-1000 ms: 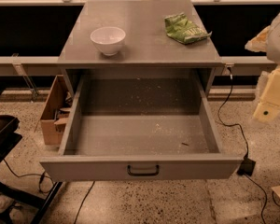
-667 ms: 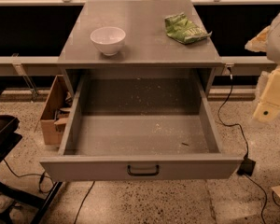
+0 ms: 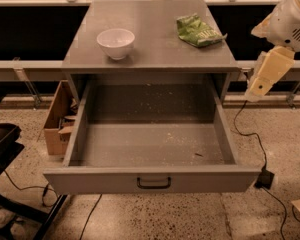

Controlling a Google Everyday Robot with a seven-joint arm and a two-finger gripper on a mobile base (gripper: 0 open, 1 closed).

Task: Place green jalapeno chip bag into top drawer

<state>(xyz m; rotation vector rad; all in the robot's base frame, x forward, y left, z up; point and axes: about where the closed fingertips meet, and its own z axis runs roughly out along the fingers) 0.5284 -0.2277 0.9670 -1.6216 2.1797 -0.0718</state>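
Chip bag on cabinet top — tool apart, right, lower.

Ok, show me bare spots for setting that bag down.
The top drawer is bare wall to wall, only crumbs. On the cabinet top, room lies between white bowl and green jalapeno chip bag. Nothing is crowded. The gripper hangs off the cabinet's bag side.
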